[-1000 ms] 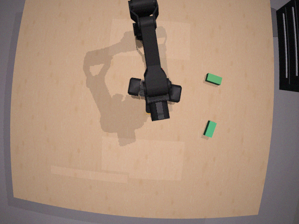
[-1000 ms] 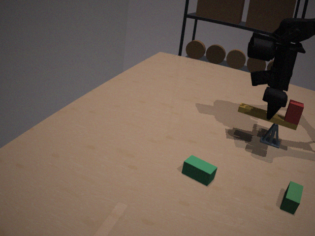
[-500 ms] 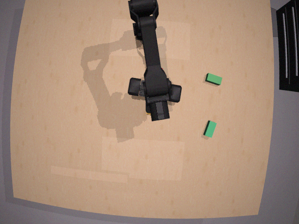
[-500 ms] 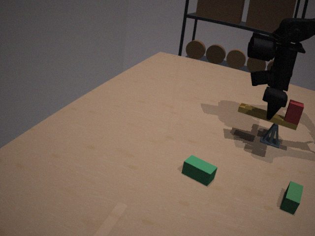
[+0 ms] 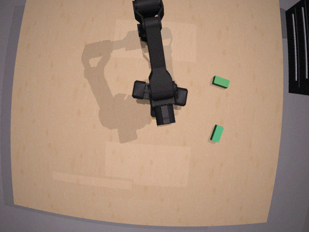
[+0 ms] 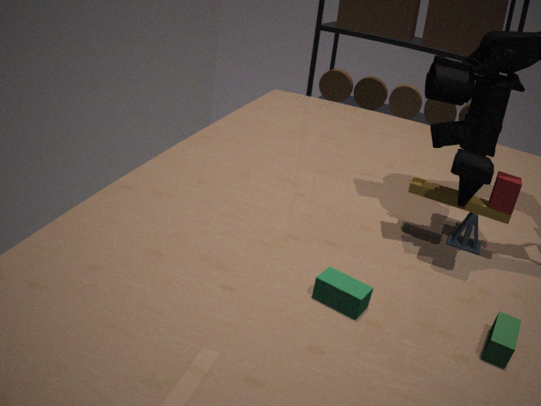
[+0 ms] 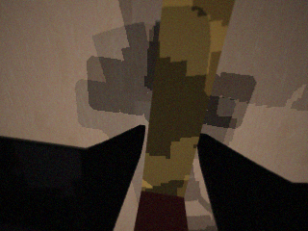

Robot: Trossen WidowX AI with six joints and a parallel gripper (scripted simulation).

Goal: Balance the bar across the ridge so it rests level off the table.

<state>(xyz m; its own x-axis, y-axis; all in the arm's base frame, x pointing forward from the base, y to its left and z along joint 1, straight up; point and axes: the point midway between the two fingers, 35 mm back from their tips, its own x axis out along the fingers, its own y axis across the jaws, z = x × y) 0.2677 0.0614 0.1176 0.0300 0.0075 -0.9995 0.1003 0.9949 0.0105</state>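
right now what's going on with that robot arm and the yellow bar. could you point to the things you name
The arm's gripper (image 6: 464,204) (image 7: 171,135) has its fingers either side of the yellow bar (image 6: 436,194) (image 7: 175,106), which lies over the grey ridge (image 6: 468,233) and clear of the table. A red block (image 6: 505,193) (image 7: 161,212) stands near one end. The fingers look slightly parted from the bar, perhaps letting go.

From above, I see one green block (image 5: 221,81) (image 6: 502,338) at two o'clock from the view's centre, and another green block (image 5: 217,133) (image 6: 342,290) between three and four, well apart from it. A black panel with pale bars (image 5: 300,50) lies off the table's edge at two o'clock. A pale strip (image 5: 92,180) (image 6: 189,375) marks the surface toward seven. In my exterior view, a dark-framed shelf (image 6: 315,47) stands around one o'clock, bearing brown boxes (image 6: 378,17) above a row of round wooden discs (image 6: 370,93).
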